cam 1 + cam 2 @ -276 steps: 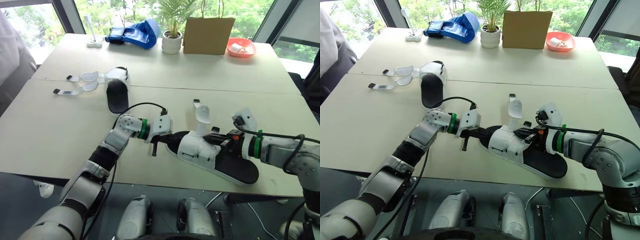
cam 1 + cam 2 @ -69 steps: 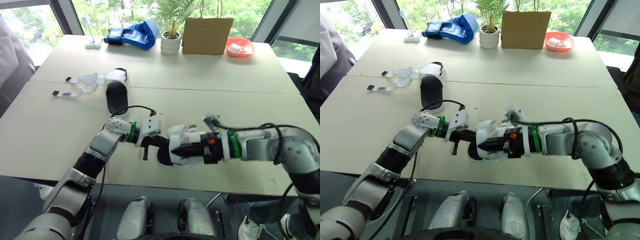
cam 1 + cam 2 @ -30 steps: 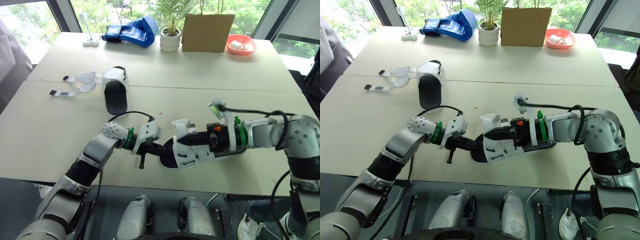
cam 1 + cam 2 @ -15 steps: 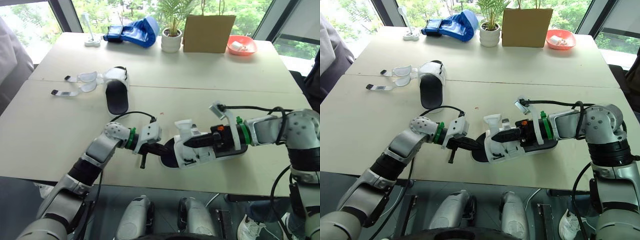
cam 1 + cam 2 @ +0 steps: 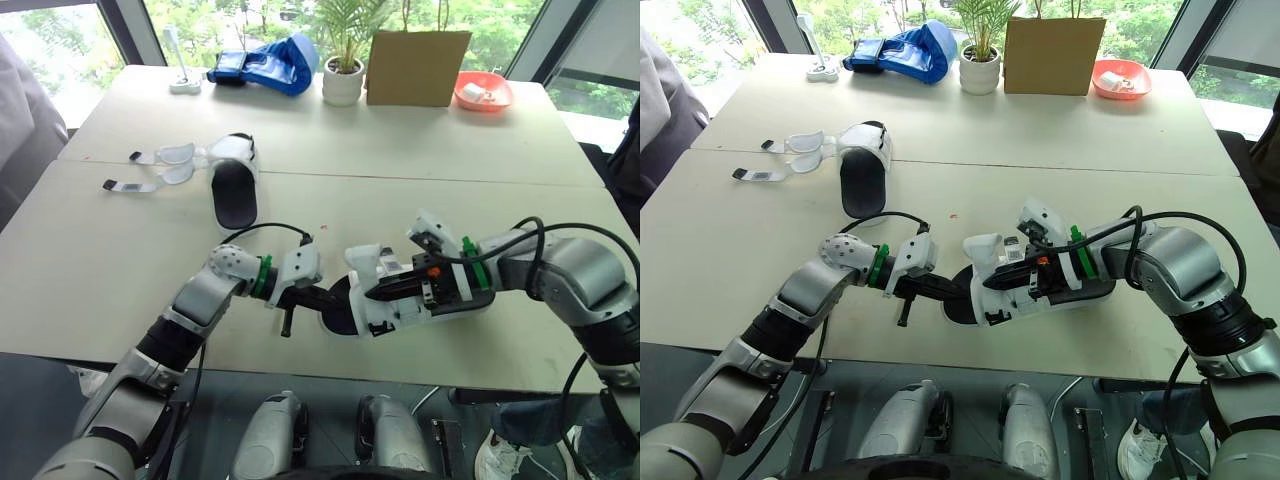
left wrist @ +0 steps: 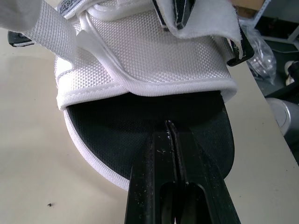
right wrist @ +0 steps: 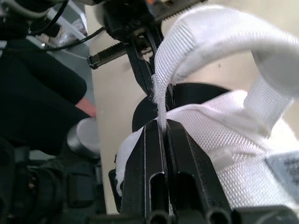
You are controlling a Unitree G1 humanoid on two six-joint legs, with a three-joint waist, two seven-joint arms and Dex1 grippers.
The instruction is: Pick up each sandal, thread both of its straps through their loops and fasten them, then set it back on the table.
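Sandal [image 5: 390, 318] at the table's [image 5: 120, 290] 6 o'clock edge.
Left gripper [image 6: 170, 125], clenched, braces its toe; right gripper [image 7: 162, 125] clamps the strap [image 7: 205, 32] for threading.

Bright daylight from ahead, soft faint shadows

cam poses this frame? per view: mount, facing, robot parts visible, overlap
Eye views: head stereo pair, facing forward and down over the table; both arms, left end effector and right end effector at the sandal.
Left wrist: left wrist, along its shut fingers over the sandal's black toe.
Right wrist: right wrist, along its fingers shut on the strap.
Shared: all show that sandal.
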